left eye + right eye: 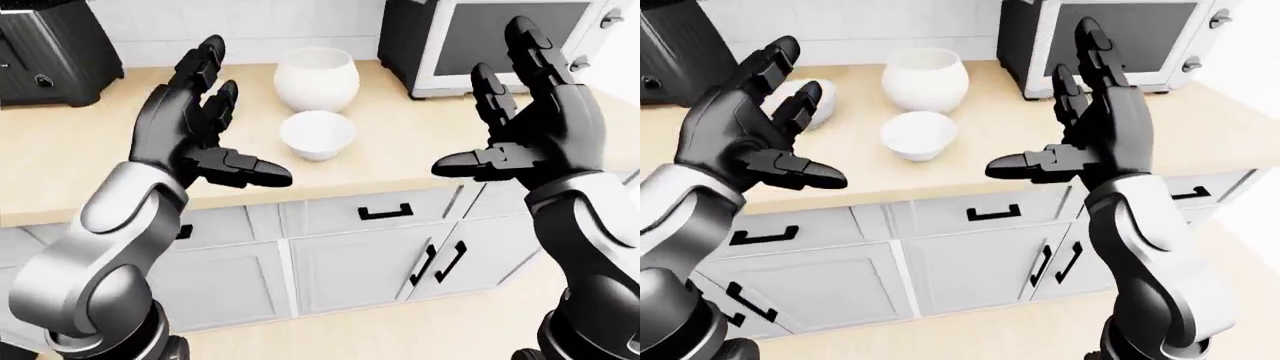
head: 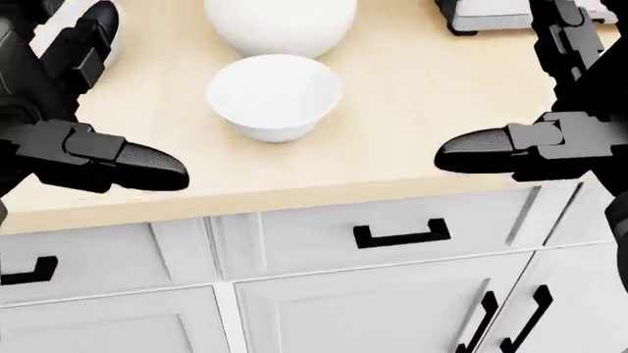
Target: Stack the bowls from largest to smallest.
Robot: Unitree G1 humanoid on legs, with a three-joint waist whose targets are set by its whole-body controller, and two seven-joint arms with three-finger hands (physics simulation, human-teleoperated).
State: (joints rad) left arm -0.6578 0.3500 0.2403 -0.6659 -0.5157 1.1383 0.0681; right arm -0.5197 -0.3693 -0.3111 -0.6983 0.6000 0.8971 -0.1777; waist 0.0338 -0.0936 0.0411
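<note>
Here both hands (image 1: 205, 124) (image 1: 535, 127) hover spread above white bowls (image 1: 317, 135)

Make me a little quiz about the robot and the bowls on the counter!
1. True or false: the left robot hand is holding a bowl.
2. How many white bowls show in the right-eye view?
A) one B) two C) three
3. Fill in: the small bowl sits nearer the counter edge than the tall round ____ bowl.

Key:
1. False. Both the left robot hand and the right robot hand hang open above the counter, touching nothing.
2. C. The third bowl peeks out behind the left robot hand's fingers.
3. white
</note>
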